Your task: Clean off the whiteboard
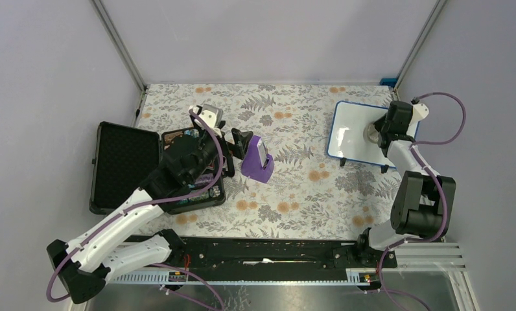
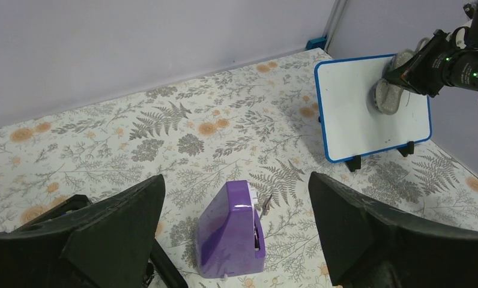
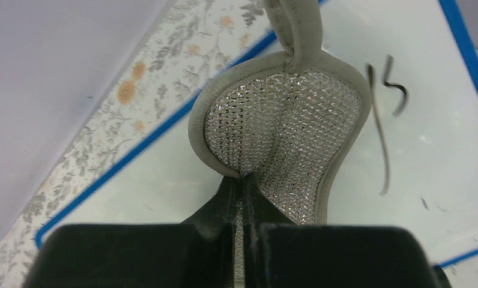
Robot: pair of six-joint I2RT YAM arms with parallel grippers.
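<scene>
At the whiteboard [image 1: 349, 133], top view: the right pincer [image 1: 376, 133] is on the board face. The left pincer [image 1: 237, 148] hangs beside a purple box [image 1: 258, 160] on the surface [image 1: 294, 188].

Left wrist view: fingers spread wide, gripping nothing, box just ahead.

Right wrist view: fingers clamped together on a mesh eraser pad [image 3: 284, 120] against the board, with black marks [image 3: 384, 120] to the right of the pad.

Whiteboard [image 1: 352, 129] at upper right, eraser pad [image 2: 388, 99] on it — case [image 1: 122, 167] far left, stand [image 1: 258, 159] between
</scene>
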